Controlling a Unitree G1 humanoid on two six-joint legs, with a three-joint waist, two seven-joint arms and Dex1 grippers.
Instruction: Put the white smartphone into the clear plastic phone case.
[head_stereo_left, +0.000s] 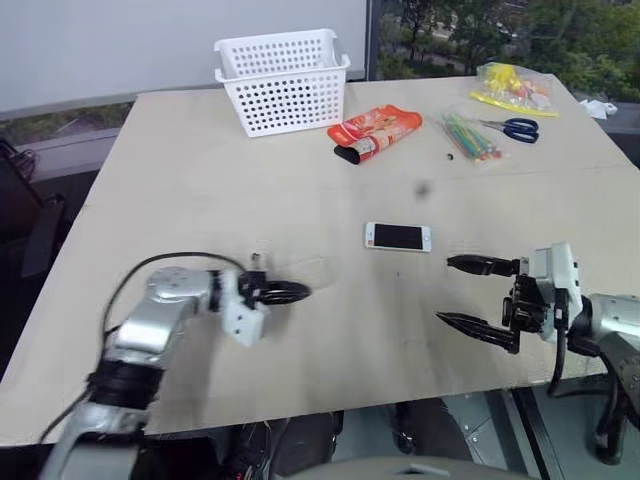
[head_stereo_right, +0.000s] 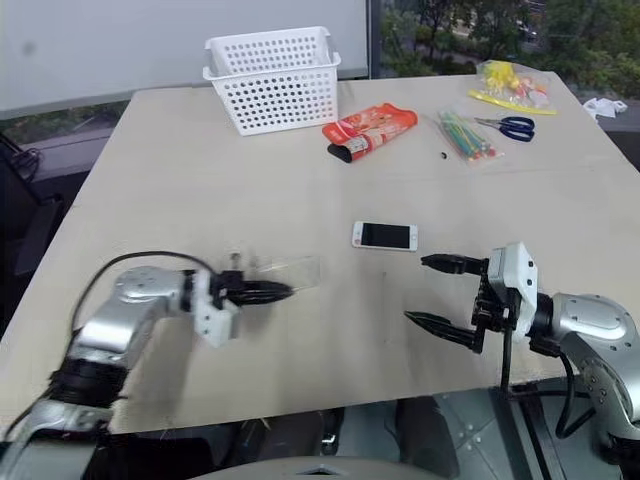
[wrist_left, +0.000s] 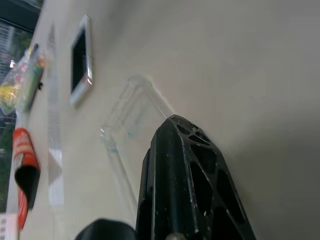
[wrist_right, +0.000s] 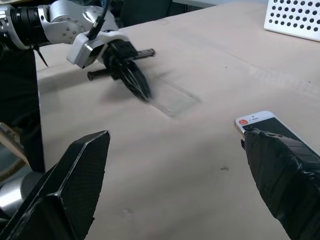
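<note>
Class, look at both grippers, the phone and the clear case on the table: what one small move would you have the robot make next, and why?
Probably bring the open right gripper onto the white smartphone and close on it. The left gripper is shut on the near end of the clear plastic phone case, so the case looks secured, while the phone lies untouched on the table, just beyond the right gripper.
</note>
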